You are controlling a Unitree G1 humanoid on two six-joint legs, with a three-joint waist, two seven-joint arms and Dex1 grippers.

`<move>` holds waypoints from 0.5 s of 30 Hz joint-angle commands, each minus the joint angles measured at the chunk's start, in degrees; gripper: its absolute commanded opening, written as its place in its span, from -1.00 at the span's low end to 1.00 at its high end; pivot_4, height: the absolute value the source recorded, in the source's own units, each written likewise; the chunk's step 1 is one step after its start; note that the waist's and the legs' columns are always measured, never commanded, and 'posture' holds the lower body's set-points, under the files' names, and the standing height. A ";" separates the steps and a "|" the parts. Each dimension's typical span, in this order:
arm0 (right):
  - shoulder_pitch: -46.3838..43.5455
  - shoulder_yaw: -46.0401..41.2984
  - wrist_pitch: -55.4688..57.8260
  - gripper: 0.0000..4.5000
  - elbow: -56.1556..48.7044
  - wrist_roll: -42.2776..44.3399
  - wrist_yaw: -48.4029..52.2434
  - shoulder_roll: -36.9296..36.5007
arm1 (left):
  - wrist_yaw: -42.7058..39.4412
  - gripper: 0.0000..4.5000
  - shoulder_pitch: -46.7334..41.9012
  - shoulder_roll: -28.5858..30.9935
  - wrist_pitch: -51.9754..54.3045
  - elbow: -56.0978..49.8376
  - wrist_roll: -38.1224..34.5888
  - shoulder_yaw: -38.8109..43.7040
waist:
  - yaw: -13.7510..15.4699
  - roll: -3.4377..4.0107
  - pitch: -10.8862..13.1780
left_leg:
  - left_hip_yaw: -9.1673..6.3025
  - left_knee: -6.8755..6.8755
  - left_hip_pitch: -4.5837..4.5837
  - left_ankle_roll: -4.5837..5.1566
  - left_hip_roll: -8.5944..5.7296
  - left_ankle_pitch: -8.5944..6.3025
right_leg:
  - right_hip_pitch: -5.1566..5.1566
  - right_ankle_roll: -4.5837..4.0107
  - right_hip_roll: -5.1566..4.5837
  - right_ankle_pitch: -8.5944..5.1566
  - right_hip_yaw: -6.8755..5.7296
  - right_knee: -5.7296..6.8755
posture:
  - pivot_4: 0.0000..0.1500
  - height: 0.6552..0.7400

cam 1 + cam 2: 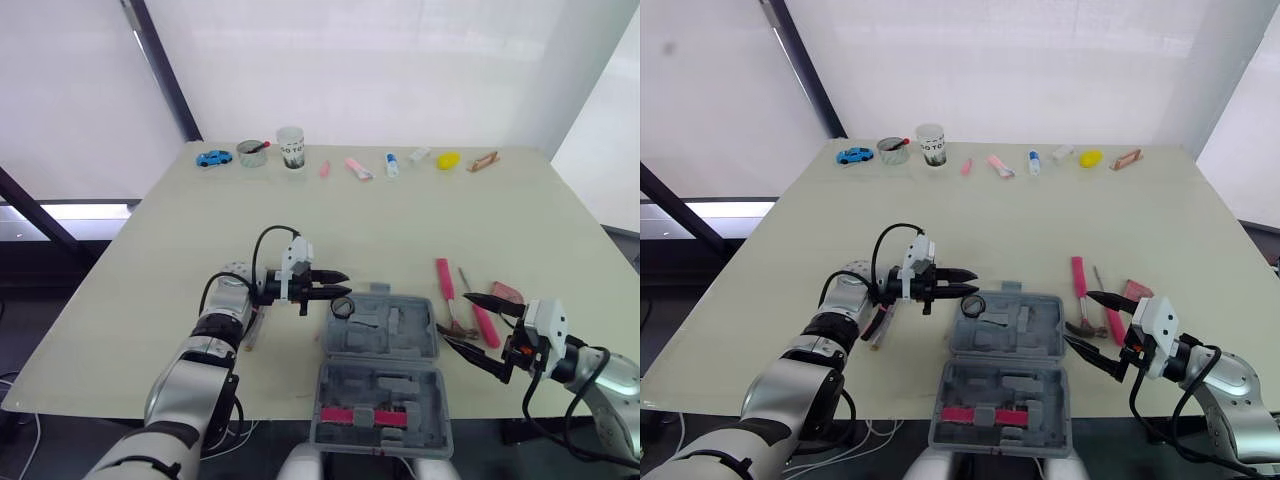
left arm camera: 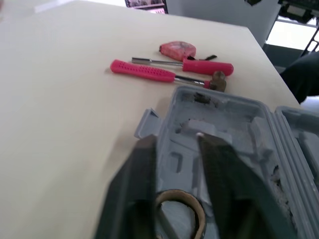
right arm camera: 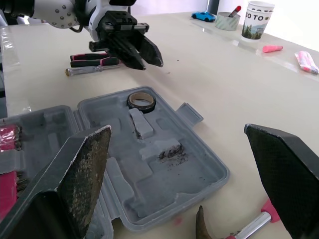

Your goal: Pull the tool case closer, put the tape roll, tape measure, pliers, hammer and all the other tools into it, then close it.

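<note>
My left fingers (image 1: 325,275) stood slightly parted, holding nothing. The tape roll (image 1: 342,307) lay just below their tips, apart from them, in the left corner of the open tool case (image 1: 410,335) (its far half). My right fingers (image 1: 490,300) gaped wide and empty beside the hammer (image 1: 443,280) on the counter (image 1: 400,220).

The open case (image 1: 410,342) is seen at the near edge of the table (image 1: 400,220), with the tape roll (image 1: 342,307) set in the far left corner of its far half. The pliers (image 3: 94,60) and a screwdriver (image 3: 85,71) are laid side by side on the table to the case's left. To its right, the hammer (image 1: 444,280) lies nearest, a second screwdriver (image 1: 484,325) beside it and the tape measure (image 1: 507,292) beyond. A toy car (image 1: 213,158), bowl (image 1: 252,154) and cup (image 1: 291,148) are lined up along the far edge, left of centre.
</note>
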 commanded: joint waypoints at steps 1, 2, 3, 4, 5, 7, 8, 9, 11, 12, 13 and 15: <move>0.16 -0.57 -1.41 1.00 -0.81 0.19 -0.05 0.11 | -0.21 0.26 -0.65 -0.32 -1.32 -0.19 0.37 0.81 | 0.01 0.00 0.00 | 0.00 0.00 0.00 0.00 0.00 0.00 | 0.00 0.00 0.00 0.00 0.00 0.00 | 1.00 1.00; 0.16 -0.56 -1.43 1.00 -0.80 0.15 -0.08 0.11 | -0.38 0.26 -0.59 -0.34 -1.51 -0.18 0.54 0.73 | 0.01 0.00 0.00 | 0.00 0.00 0.00 0.00 0.00 0.00 | 0.00 0.00 0.00 0.00 0.00 0.00 | 1.00 1.00; 0.16 -0.55 -1.42 1.00 -0.80 0.12 -0.10 0.12 | -0.56 0.26 -0.52 -0.37 -1.66 -0.18 0.71 0.68 | 0.00 0.00 0.00 | 0.00 0.00 0.00 0.00 0.00 0.00 | 0.00 0.00 0.00 0.00 0.00 0.00 | 1.00 1.00; 0.16 -0.55 -1.41 1.00 -0.79 0.09 -0.13 0.12 | -0.84 0.26 -0.46 -0.41 -1.71 -0.18 0.85 0.60 | 0.01 0.00 0.00 | 0.00 0.00 0.00 0.00 0.00 0.00 | 0.00 0.00 0.00 0.00 0.00 0.00 | 1.00 1.00; 0.15 -0.54 -1.39 1.00 -0.77 0.06 -0.18 0.13 | -1.31 0.26 -0.46 -0.50 -1.30 -0.12 0.73 0.66 | 0.01 0.00 0.00 | 0.00 0.00 0.00 0.00 0.00 0.00 | 0.00 0.00 0.00 0.00 0.00 0.00 | 1.00 1.00; 0.14 -0.52 -1.37 1.00 -0.75 0.03 -0.24 0.15 | -1.66 0.17 -0.50 -0.62 -0.96 0.00 0.61 0.85 | 0.00 0.00 0.00 | 0.00 0.00 0.00 0.00 0.00 0.00 | 0.00 0.00 0.00 0.00 0.00 0.00 | 1.00 1.00; 0.13 -0.51 -1.37 1.00 -0.75 0.03 -0.24 0.15 | -1.53 0.01 -0.51 -0.66 -1.08 0.03 0.63 0.95 | 0.01 0.00 0.00 | 0.00 0.00 0.00 0.00 0.00 0.00 | 0.00 0.00 0.00 0.00 0.00 0.00 | 1.00 1.00; 0.12 -0.50 -1.37 1.00 -0.74 0.02 -0.25 0.15 | -1.14 -0.13 -0.55 -0.56 -1.49 0.08 1.11 0.76 | 0.01 0.00 0.00 | 0.00 0.00 0.00 0.00 0.00 0.00 | 0.00 0.00 0.00 0.00 0.00 0.00 | 1.00 1.00; 0.11 -0.48 -1.32 1.00 -0.82 0.00 -0.28 0.14 | -0.76 -0.50 -0.61 -0.49 -2.01 0.11 1.50 0.69 | 0.00 0.00 0.00 | 0.00 0.00 0.00 0.00 0.00 0.00 | 0.00 0.00 0.00 0.00 0.00 0.00 | 1.00 1.00; 0.12 -0.48 -1.28 1.00 -0.89 0.00 -0.32 0.13 | -0.73 -0.50 -0.64 -0.53 -2.07 0.14 1.57 0.79 | 0.01 0.00 0.00 | 0.00 0.00 0.00 0.00 0.00 0.00 | 0.00 0.00 0.00 0.00 0.00 0.00 | 1.00 1.00; 0.12 -0.49 -1.27 1.00 -0.93 0.00 -0.35 0.14 | -0.73 -0.50 -0.67 -0.60 -2.08 0.19 1.60 0.93 | 0.01 0.00 0.00 | 0.00 0.00 0.00 0.00 0.00 0.00 | 0.00 0.00 0.00 0.00 0.00 0.00 | 1.00 1.00; 0.12 -0.46 -1.29 1.00 -0.92 -0.04 -0.39 0.16 | -0.69 -0.50 -0.70 -0.70 -2.20 0.33 1.71 1.06 | 0.01 0.00 0.00 | 0.00 0.00 0.00 0.00 0.00 0.00 | 0.00 0.00 0.00 0.00 0.00 0.00 | 1.00 1.00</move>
